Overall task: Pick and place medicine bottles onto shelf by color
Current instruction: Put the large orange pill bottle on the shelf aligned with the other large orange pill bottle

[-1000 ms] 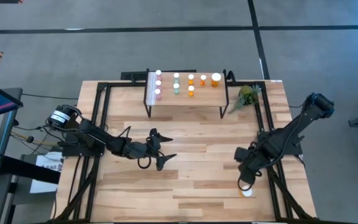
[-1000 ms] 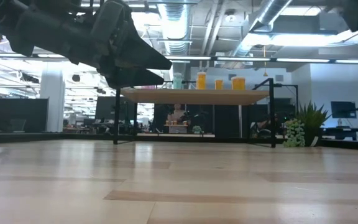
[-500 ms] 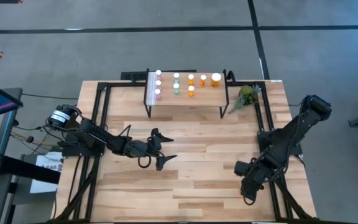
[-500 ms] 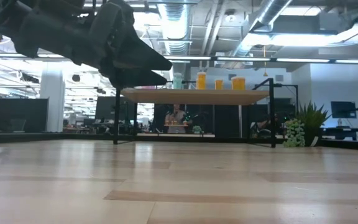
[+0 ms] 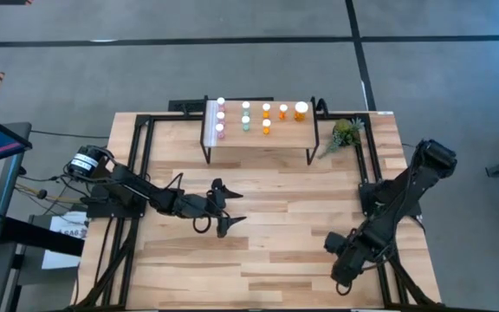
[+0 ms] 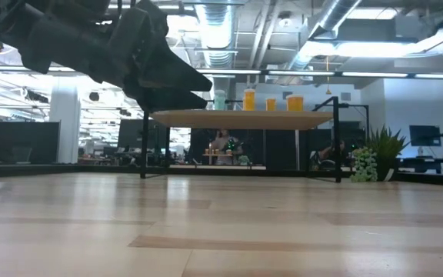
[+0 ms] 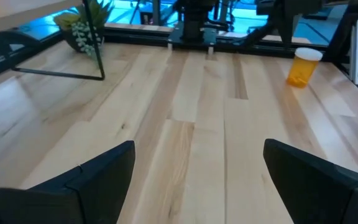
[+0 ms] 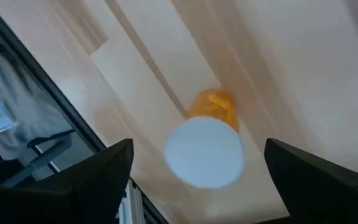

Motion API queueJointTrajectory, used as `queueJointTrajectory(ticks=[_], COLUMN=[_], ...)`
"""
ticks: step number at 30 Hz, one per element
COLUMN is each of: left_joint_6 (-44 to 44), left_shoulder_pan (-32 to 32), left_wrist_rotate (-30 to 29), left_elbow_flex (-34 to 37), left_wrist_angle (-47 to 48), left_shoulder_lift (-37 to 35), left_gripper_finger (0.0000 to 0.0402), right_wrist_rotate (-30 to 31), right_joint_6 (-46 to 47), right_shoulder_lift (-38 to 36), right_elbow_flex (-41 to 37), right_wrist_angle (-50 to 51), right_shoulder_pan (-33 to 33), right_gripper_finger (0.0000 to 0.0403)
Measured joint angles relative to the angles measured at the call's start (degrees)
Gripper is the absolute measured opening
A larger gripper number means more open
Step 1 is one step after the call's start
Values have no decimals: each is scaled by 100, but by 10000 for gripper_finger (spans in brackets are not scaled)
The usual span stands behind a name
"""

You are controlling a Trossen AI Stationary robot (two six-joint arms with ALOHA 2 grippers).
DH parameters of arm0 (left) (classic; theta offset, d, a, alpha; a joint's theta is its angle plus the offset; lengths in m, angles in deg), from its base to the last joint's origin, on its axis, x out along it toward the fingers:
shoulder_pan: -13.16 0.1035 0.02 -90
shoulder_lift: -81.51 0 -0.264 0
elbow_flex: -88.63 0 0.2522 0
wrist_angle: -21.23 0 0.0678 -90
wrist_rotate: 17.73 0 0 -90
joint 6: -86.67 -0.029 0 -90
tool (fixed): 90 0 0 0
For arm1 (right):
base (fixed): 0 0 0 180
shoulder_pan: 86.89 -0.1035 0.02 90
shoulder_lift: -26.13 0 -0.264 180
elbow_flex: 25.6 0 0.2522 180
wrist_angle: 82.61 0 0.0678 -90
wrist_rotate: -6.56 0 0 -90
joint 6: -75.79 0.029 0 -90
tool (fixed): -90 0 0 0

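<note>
Looking down, we find the right end effector [image 8: 194, 180] wide open and empty directly above an upright orange medicine bottle [image 8: 207, 146] at the table's [image 5: 275, 191] near right corner; the open left end effector [image 5: 223, 208] waits mid-table, farther off.

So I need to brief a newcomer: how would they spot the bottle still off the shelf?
Start at the big wooden table, then its near right corner, under the right pincer. There an orange bottle with a white cap stands alone on the tabletop; all the others sit on the raised shelf.
</note>
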Motion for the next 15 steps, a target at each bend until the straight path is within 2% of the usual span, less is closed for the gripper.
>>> queueJointTrajectory(ticks=[4, 15], left_joint_6=[0, 4], left_shoulder_pan=[-3, -3], left_wrist_rotate=[72, 80], left_elbow_flex=[0, 0], left_wrist_angle=[23, 42], left_shoulder_lift=[0, 0], left_gripper_finger=[344, 344], right_wrist_rotate=[-289, -312], right_joint_6=[-26, -13], right_shoulder_lift=[321, 755], right_elbow_flex=[0, 0], right_wrist_angle=[47, 72], right_shoulder_pan=[3, 19], right_gripper_finger=[384, 383])
